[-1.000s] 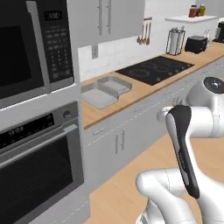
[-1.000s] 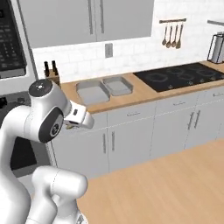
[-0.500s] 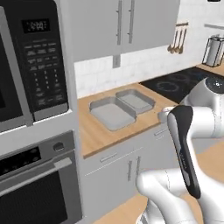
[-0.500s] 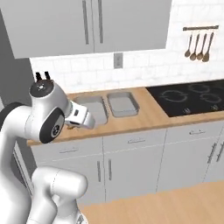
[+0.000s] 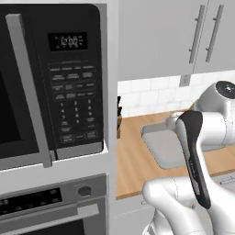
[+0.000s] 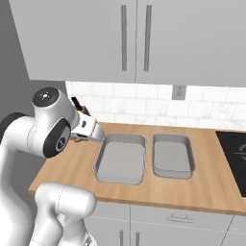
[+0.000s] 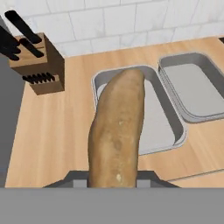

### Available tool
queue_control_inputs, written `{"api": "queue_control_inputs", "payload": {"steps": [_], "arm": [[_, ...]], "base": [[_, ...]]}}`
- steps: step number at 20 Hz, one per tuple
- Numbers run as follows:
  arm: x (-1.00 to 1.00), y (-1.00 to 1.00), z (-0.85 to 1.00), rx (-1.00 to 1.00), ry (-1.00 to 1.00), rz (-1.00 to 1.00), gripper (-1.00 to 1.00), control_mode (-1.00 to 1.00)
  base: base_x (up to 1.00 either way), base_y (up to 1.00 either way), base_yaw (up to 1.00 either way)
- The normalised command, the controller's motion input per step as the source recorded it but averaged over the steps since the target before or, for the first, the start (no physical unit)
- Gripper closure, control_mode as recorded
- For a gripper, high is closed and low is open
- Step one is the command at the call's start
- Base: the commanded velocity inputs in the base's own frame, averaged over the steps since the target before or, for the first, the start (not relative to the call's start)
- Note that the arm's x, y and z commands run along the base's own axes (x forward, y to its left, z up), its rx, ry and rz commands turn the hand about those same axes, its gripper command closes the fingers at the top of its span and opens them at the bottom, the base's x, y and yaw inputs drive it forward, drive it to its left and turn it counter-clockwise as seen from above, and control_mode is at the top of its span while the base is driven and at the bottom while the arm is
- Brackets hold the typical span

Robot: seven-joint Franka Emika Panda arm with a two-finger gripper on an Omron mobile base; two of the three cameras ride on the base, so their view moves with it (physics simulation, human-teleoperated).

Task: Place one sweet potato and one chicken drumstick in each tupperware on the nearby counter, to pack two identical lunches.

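hand view: the tan-orange elongated sweet potato [image 7: 116, 131] sits pinched in the gripper [image 7: 113, 175], its tapered tip pointing out over the nearer shallow grey rectangular tupperware [image 7: 173, 127]. that tray lies on the light wooden butcher-block counter [image 7: 65, 131], just beside a second grey tupperware [image 7: 192, 87] of the same kind. a wooden knife block with black handles [image 7: 37, 61] stands by the white tiled wall. right base view: both trays, [image 6: 120, 158] and [image 6: 173, 154], lie side by side on the counter [image 6: 211, 187], the white arm beside them.
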Motion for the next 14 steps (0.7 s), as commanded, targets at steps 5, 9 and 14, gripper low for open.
{"api": "queue_control_inputs", "payload": {"steps": [5,9,14], "arm": [[0.0,0.0,0.0,0.0,0.0,0.0,1.0,1.0],[0.05,-0.22,-0.86,0.0,0.06,0.03,1.0,-1.0],[0.49,-0.02,-0.85,0.0,0.07,0.0,1.0,-1.0]], "base": [[0.13,-0.72,0.22],[0.0,0.0,0.0],[0.0,0.0,0.0]]}}
